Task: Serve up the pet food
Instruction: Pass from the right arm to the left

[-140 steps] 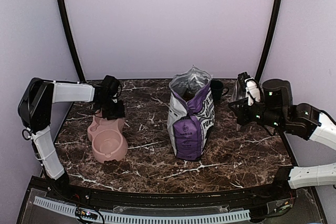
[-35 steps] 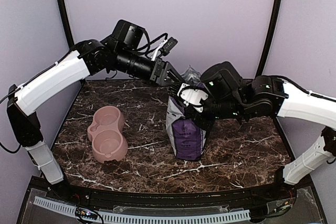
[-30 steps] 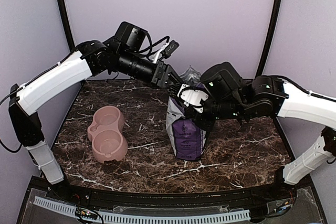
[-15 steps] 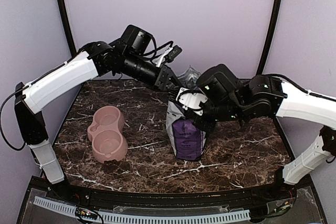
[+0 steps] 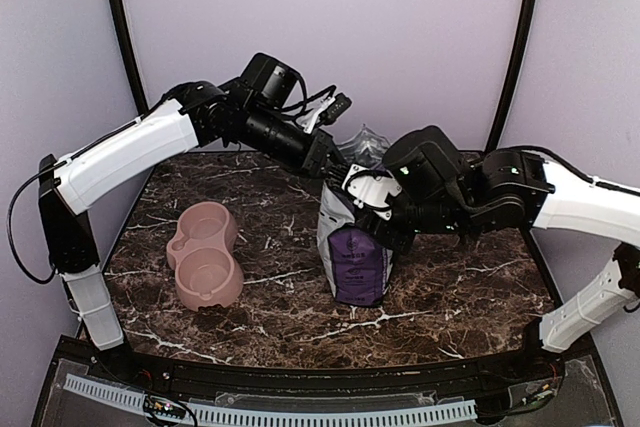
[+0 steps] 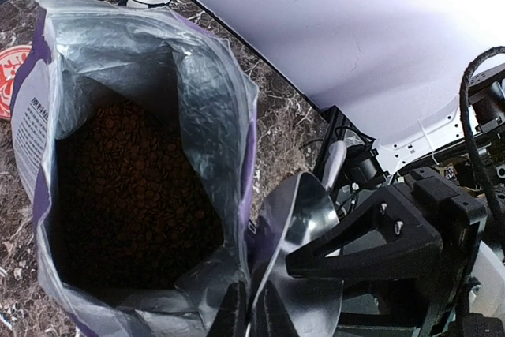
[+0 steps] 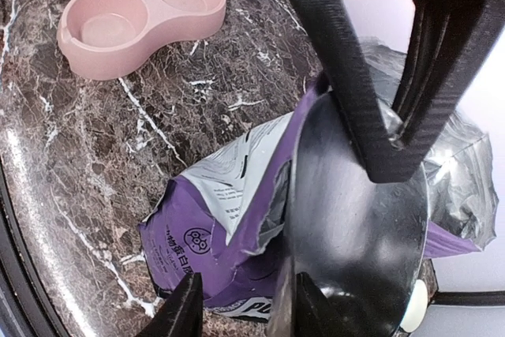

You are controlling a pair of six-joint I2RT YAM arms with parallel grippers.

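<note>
Bowl (image 5: 205,259), pink and double, sits lower left on the marbled surface (image 5: 450,297), well apart from the purple-and-white bag (image 5: 355,252) standing upright at centre. Left jaws, nearly closed, pinch a metal scoop's rim at the bottom edge of the left wrist view. Right jaws stand partly apart over the bag's side, beside the metal scoop (image 6: 304,211); whether they grip it I cannot tell. Pet food (image 6: 126,187) lies heaped inside the open bag.

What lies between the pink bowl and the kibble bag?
Only bare marble table between pink bowl and bag, seen from the top view.
</note>
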